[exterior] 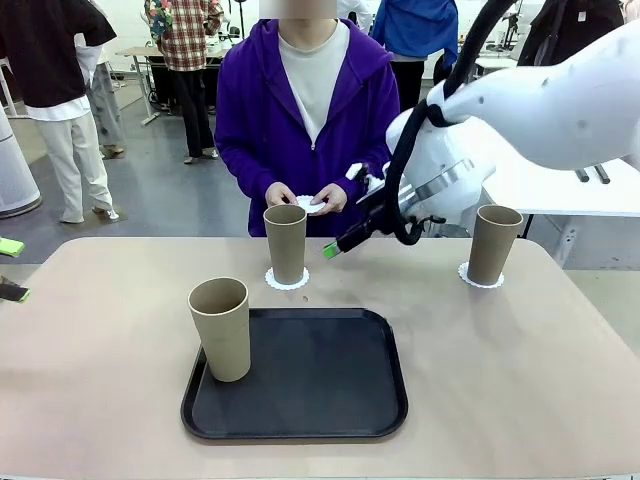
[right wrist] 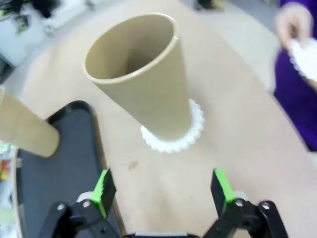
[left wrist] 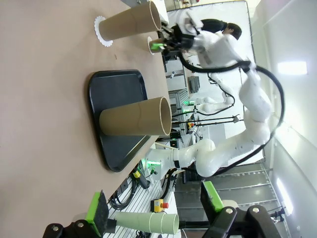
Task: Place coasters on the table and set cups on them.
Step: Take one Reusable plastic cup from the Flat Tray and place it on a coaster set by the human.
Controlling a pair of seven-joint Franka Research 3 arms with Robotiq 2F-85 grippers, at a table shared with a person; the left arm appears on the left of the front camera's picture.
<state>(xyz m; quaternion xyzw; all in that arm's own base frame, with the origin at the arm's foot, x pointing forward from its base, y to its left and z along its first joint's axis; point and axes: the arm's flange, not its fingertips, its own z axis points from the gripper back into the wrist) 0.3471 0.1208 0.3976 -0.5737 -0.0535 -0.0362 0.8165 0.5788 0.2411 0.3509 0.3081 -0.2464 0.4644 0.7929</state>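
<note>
The tray cup [exterior: 220, 328] stands upright on the tray [exterior: 340, 400], toward its left edge, and it is the one cup not yet on a coaster. I judge it to be light and stiff, and from what I can see of its inside it looks empty. The wall is matte, so the green pads should bite well. It is tall and narrow at the base, so a sideways nudge could tip it. I would take it from the side across the body, about at the faint ridge. There the taper widens above the pads and works against it slipping down.

The middle cup [exterior: 286, 243] and the right cup [exterior: 496, 244] each sit upright on a coaster on the table [exterior: 100, 400]. The lacy rims of the middle coaster [exterior: 287, 281] and the right coaster [exterior: 480, 281] show all round the bases.

The third coaster [exterior: 310, 204] is in the person's hands [exterior: 300, 195] at the far edge. It is thin paper, so I expect it to slide or curl under a dragged base. The cup should come straight down onto it.

My right gripper [exterior: 335, 248] hangs just beside the middle cup, clear of it. Its jaws are spread and hold nothing. My left gripper [exterior: 12, 270] sits at the table's left edge, well apart from the tray cup, with its jaws likewise spread and empty.
</note>
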